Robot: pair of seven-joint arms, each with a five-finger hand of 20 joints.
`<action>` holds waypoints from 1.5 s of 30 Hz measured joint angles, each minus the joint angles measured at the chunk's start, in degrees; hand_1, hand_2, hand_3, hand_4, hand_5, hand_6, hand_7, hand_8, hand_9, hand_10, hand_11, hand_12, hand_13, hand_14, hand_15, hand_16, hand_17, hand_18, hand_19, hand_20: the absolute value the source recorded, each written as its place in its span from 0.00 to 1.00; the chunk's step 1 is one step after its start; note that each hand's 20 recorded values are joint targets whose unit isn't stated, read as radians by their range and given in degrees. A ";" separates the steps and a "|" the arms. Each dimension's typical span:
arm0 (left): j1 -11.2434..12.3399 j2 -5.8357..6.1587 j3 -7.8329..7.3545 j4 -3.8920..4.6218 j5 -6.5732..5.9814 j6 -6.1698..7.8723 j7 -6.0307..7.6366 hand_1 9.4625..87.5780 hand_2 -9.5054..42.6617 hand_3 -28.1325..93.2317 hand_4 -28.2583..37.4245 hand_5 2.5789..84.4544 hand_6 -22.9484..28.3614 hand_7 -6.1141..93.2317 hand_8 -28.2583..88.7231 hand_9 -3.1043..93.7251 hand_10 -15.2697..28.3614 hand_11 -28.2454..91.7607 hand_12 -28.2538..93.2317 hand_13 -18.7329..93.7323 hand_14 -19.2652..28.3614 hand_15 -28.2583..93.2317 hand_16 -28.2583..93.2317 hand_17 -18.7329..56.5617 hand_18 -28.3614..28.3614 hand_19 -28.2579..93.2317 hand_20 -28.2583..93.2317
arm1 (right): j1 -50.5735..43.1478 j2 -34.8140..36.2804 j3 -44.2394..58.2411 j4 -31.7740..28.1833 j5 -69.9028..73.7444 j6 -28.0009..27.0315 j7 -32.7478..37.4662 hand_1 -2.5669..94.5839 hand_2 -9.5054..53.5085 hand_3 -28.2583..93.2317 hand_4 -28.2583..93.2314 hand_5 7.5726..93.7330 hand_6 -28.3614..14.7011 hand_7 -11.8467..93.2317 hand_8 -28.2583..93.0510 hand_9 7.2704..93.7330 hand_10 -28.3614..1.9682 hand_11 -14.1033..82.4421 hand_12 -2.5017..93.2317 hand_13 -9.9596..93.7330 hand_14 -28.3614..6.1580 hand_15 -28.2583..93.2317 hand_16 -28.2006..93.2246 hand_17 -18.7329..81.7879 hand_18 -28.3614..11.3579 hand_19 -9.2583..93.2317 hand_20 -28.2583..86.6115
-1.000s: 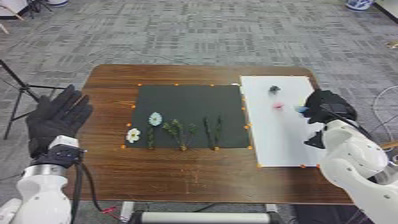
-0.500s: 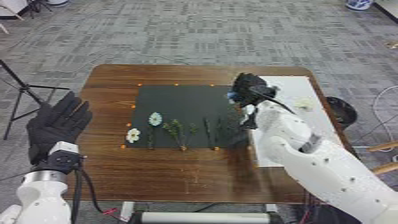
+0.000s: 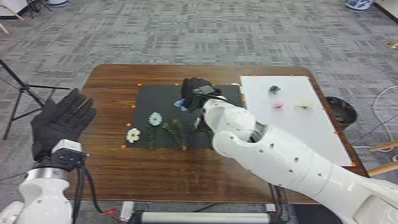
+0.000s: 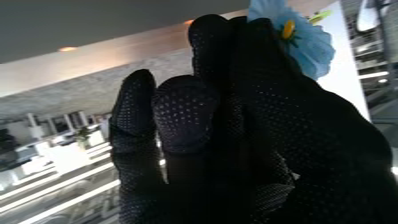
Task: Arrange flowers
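In the head view my right hand [image 3: 199, 90] is over the upper right of the dark green sheet [image 3: 157, 95], with a blue flower [image 3: 179, 104] at its left side. In the right wrist view that blue flower [image 4: 311, 44] is pinched at the fingertips of my right hand [image 4: 302, 125]. On the sheet lie a pale blue flower [image 3: 155, 119], a white flower [image 3: 133, 134] and green sprigs [image 3: 172, 131]; the arm covers part of the sheet's right side. My left hand [image 3: 60, 122] stays open beside the table's left edge.
A white board [image 3: 299, 120] on the table's right [image 3: 160, 175] bears a dark flower [image 3: 274, 89], a pink flower [image 3: 278, 105] and a pale yellow-green one [image 3: 304, 106]. Beyond the right edge stands a black bin [image 3: 340, 111]. A tripod stands at the far left.
My right hand has moved left from the white board to above the dark sheet, carrying the blue flower. The left hand has hardly moved.
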 measured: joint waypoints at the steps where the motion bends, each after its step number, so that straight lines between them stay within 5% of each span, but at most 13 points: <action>1: -0.06 0.08 0.13 0.00 0.02 -0.02 0.00 0.19 0.55 0.82 0.00 0.52 0.63 0.16 0.17 0.39 0.70 0.41 0.31 0.40 0.73 0.46 0.19 0.16 0.77 0.54 0.32 | 0.83 -0.37 -1.41 0.45 -0.09 0.35 0.00 0.64 0.00 0.80 0.00 0.77 0.65 0.42 0.26 0.86 0.69 0.30 0.50 0.78 0.61 0.80 0.52 0.52 0.19 0.83 0.60; 8: -0.91 0.64 1.07 0.26 0.03 -0.06 0.02 0.19 0.55 0.82 0.00 0.52 0.63 0.16 0.17 0.39 0.70 0.41 0.31 0.40 0.73 0.45 0.19 0.16 0.77 0.54 0.32 | 5.63 -3.70 -9.22 7.43 -0.25 2.20 0.68 0.64 0.00 0.79 0.00 0.77 0.65 0.42 0.25 0.86 0.69 0.29 0.50 0.78 0.61 0.80 0.52 0.52 0.19 0.83 0.60; 21: -0.98 0.92 1.08 0.14 -0.22 -0.10 0.30 0.19 0.55 0.82 0.00 0.52 0.64 0.16 0.17 0.39 0.71 0.41 0.31 0.40 0.73 0.46 0.19 0.16 0.77 0.54 0.32 | 5.19 -3.38 -9.44 5.93 -3.00 3.29 2.73 0.63 0.00 0.81 0.00 0.74 0.63 0.34 0.23 0.82 0.66 0.23 0.42 0.77 0.63 0.77 0.57 0.51 0.19 0.83 0.59; 30: -0.85 1.18 1.11 -0.33 -1.33 1.28 1.23 0.19 0.55 0.83 0.00 0.53 0.64 0.16 0.17 0.40 0.71 0.41 0.31 0.40 0.73 0.47 0.19 0.16 0.78 0.55 0.32 | 5.03 -2.79 -9.51 3.46 -3.29 2.28 2.29 0.63 0.00 0.81 0.00 0.72 0.62 0.33 0.23 0.80 0.64 0.22 0.40 0.76 0.64 0.75 0.58 0.51 0.18 0.82 0.58; 45: -0.54 1.41 0.96 -0.36 -1.58 1.26 1.90 0.20 0.53 0.83 0.00 0.53 0.64 0.17 0.17 0.39 0.70 0.41 0.31 0.40 0.74 0.47 0.19 0.16 0.78 0.55 0.32 | 4.93 -2.81 -10.32 3.96 -3.48 -0.09 2.24 0.63 0.00 0.82 0.00 0.66 0.64 0.30 0.13 0.68 0.54 0.33 0.25 0.73 0.70 0.71 0.61 0.49 0.18 0.81 0.58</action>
